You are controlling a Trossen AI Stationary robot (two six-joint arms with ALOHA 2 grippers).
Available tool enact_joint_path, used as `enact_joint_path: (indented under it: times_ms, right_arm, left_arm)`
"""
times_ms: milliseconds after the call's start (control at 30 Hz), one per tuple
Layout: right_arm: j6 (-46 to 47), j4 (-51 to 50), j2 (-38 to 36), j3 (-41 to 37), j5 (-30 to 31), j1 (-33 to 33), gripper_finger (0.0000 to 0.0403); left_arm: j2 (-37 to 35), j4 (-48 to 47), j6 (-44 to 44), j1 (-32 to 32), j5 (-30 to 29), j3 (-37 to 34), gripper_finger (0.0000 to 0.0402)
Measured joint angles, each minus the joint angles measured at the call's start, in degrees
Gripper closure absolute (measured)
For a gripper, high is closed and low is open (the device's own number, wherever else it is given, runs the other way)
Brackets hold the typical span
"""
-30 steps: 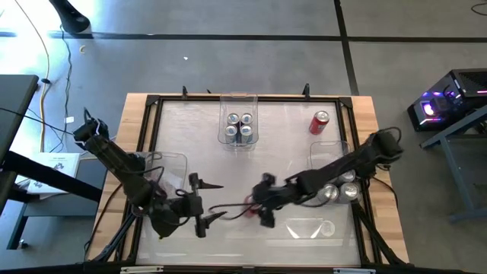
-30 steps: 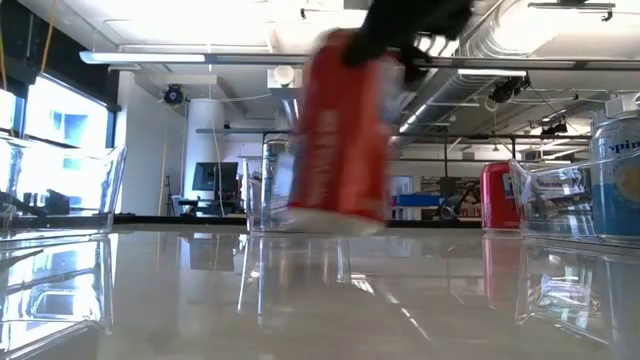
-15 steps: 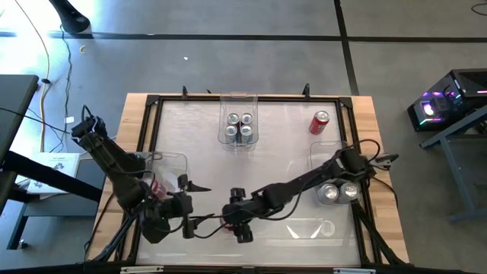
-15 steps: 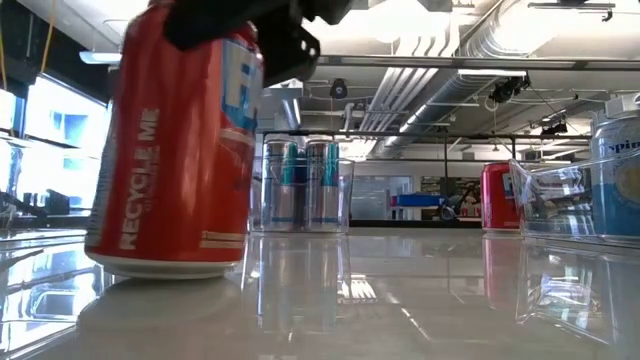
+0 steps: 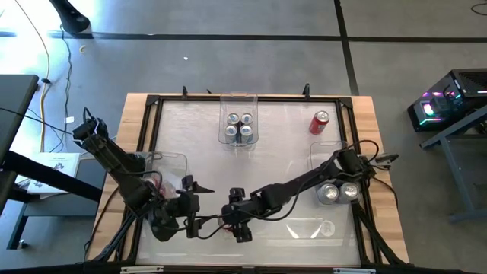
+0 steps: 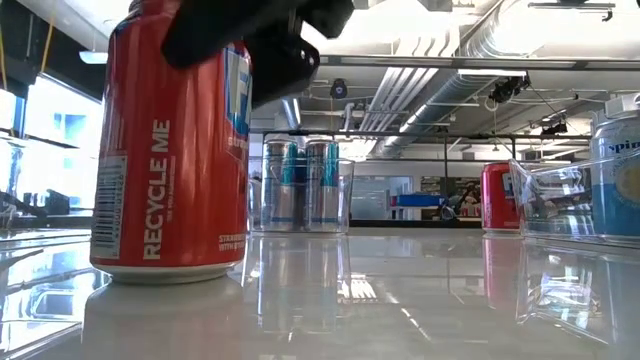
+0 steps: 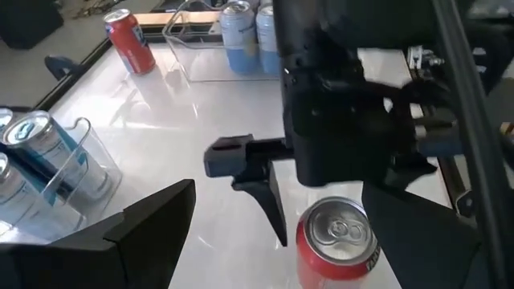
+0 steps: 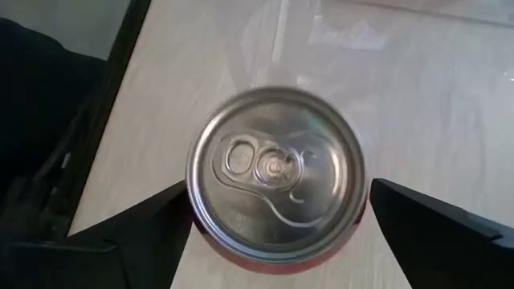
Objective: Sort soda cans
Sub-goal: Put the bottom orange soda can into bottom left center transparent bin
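Straddling upright red can, right end effector fingers apart, left end effector spread nearby

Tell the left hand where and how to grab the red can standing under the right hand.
Grip the red can around its mid body, coming level from the side. It stands upright, so its round wall gives two opposite faces, and the right hand sits open over its top.

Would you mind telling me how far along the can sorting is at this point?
Done: four silver-blue cans sit in the far middle bin, and silver cans in the bin on the right. In hand: the right gripper is at a red can standing upright near the front, with the left gripper open beside it. Left: that can and another red can standing loose at the far right.
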Motion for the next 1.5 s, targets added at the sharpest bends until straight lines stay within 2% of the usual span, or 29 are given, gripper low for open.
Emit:
enact_joint_path:
  times_ms: [100, 200, 400, 633, 867, 933, 1033, 1167, 1233, 1367, 1500]
  right_arm:
    - [-0.2, -0.1, -0.9, 0.0, 1.2, 0.4, 0.0033]
    - [-0.9, -3.0, -2.5, 0.0, 5.5, 1.8, 0.0032]
    - [2.4, -14.2, -6.5, -0.1, 21.2, 6.6, 0.0031]
    - [20.4, -32.0, -7.1, -0.5, 30.5, 12.4, 0.0030]
    - [41.4, -40.7, -7.8, -5.0, 37.7, 19.0, 0.0029]
    - [45.2, -40.2, -7.9, -6.6, 39.1, 19.9, 0.0029]
    - [41.8, -31.6, -8.2, -8.5, 40.2, 19.6, 0.0029]
    - [26.1, -17.5, -8.2, -8.7, 41.0, 17.8, 0.0029]
    - [18.4, -12.4, -8.2, -8.7, 40.6, 16.1, 0.0029]
    - [9.3, -10.1, -8.2, -8.2, 41.1, 13.3, 0.0029]
    - [10.0, -13.4, -8.1, -8.2, 37.4, 11.9, 0.0029]
  left_arm:
    - [0.0, 0.2, 1.4, -0.4, 0.2, 0.0, 0.0051]
    - [0.1, 0.4, 1.7, -1.2, 1.6, 0.0, 0.0051]
    - [3.7, 6.3, 4.8, -2.9, 5.7, 0.0, 0.0051]
    - [10.5, 18.9, 12.6, 0.1, 18.3, -0.2, 0.0051]
    - [11.8, 21.0, 12.9, 3.7, 22.3, 0.0, 0.0051]
    - [11.6, 21.0, 12.9, 4.6, 22.8, 0.0, 0.0051]
    - [11.0, 21.3, 13.6, 6.4, 24.4, -0.3, 0.0051]
    - [10.8, 22.6, 15.3, 9.0, 24.6, -0.9, 0.0051]
    - [10.5, 23.2, 15.4, 10.2, 22.7, -0.8, 0.0051]
    - [9.4, 26.8, 16.8, 11.5, 19.8, -0.6, 0.0051]
    - [7.5, 30.2, 20.0, 10.9, 21.0, -0.7, 0.0051]
